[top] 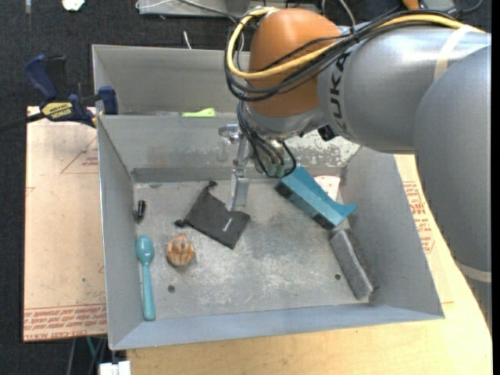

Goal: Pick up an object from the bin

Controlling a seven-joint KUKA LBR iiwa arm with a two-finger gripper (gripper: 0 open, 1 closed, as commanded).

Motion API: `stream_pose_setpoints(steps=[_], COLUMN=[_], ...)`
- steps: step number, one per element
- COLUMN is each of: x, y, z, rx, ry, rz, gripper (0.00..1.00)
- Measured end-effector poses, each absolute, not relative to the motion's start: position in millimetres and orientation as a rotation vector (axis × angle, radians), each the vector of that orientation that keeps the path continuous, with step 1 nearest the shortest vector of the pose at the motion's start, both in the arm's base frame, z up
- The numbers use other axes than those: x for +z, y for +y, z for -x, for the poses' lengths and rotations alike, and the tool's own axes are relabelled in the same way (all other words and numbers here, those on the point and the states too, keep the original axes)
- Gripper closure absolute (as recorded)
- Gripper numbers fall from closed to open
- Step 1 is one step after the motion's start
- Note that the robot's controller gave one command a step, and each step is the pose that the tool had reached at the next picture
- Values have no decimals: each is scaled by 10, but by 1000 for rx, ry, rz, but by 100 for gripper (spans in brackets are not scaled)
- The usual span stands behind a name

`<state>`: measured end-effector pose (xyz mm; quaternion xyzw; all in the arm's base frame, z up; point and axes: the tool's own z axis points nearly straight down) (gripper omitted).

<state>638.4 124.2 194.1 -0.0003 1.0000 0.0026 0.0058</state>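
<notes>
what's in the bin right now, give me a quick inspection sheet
surface: grey metal bin, floor scuffed
job's things: black flat sheet mid-bin, nearest the gripper; blue block to its right
clutter: teal spoon, brown nut, small black bit, grey bar, yellow-green scrap at the back wall
grippers: gripper low over the sheet's upper edge
cables: yellow and black cables looped round the orange cover
surroundings: white scrap on the dark floor

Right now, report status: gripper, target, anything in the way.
Gripper low over the dark flat square piece, mid-bin. Blue tool close beside it, arm side. Teal spoon and brown lump lie apart, front left.
</notes>
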Motion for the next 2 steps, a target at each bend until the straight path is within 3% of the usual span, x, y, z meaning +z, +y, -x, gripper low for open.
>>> stream_pose_setpoints(steps=[1, 2], x=[1928, 1366], y=[1525, 1369], z=[-5854, -5980], rx=[6, 9], ry=[3136, 3126], rz=[-77, -2], gripper=[0, 0])
